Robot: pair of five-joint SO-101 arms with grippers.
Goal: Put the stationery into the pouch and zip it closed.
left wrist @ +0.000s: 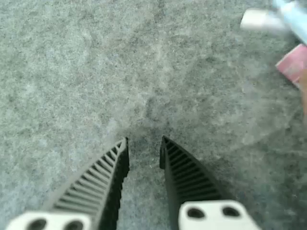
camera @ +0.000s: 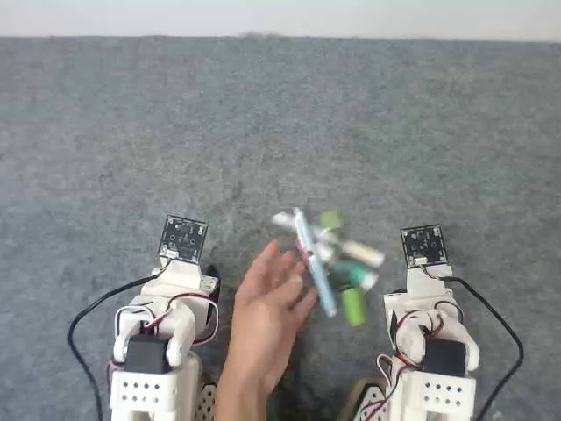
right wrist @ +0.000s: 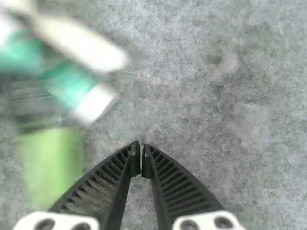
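Note:
A loose bunch of stationery lies between the two arms: a light blue pen, a white pen and a lime green marker, blurred. A person's hand hovers right beside them. My left gripper hangs over bare mat, open by a narrow gap and holding nothing; a white pen and a pink item lie off to its side. My right gripper is shut with nothing in it, close to a teal marker and the lime green marker.
A grey felt mat covers the table up to a pale strip at the far edge. Both arm bases stand at the near edge with black cables looping outward. The person's forearm comes in between them.

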